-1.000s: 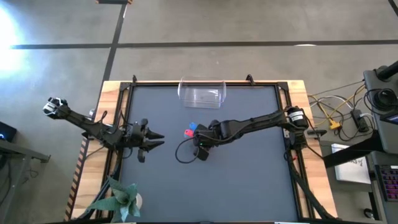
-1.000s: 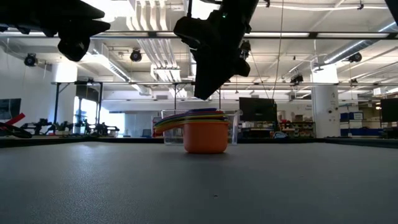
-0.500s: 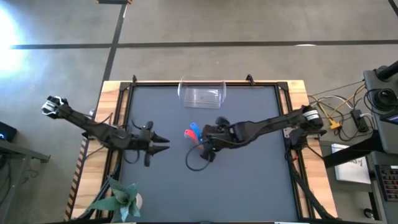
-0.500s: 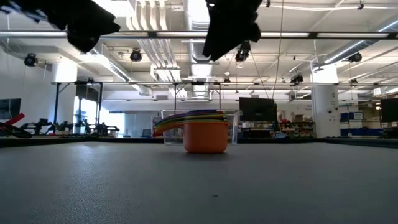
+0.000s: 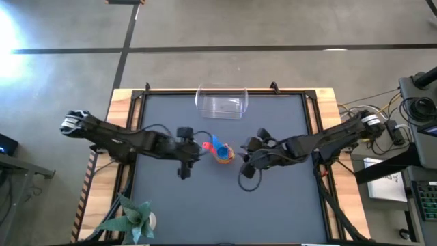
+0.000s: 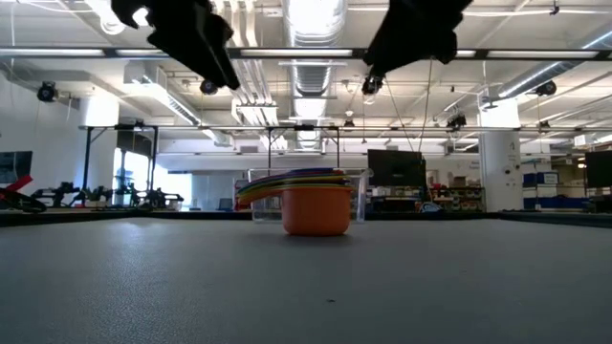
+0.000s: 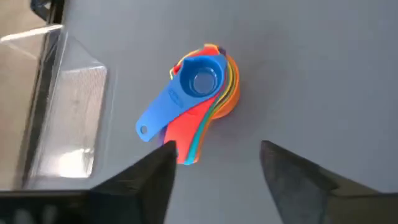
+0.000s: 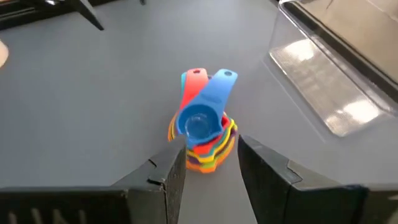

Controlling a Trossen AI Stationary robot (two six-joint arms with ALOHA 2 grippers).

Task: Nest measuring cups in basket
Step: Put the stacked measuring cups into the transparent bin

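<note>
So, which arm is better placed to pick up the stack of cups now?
Probably the left: the left gripper, open, is beside the cup stack's handles, while the right gripper, also open, sits slightly farther off. The basket is empty.

The bench has a dark grey matte top inside a light wooden frame. Near its middle sits a nested stack of measuring cups, the orange one at the bottom touching the surface and the blue one on top, with blue and red handles fanning out to one side. The clear basket rests at the far edge, well apart from the stack
</note>
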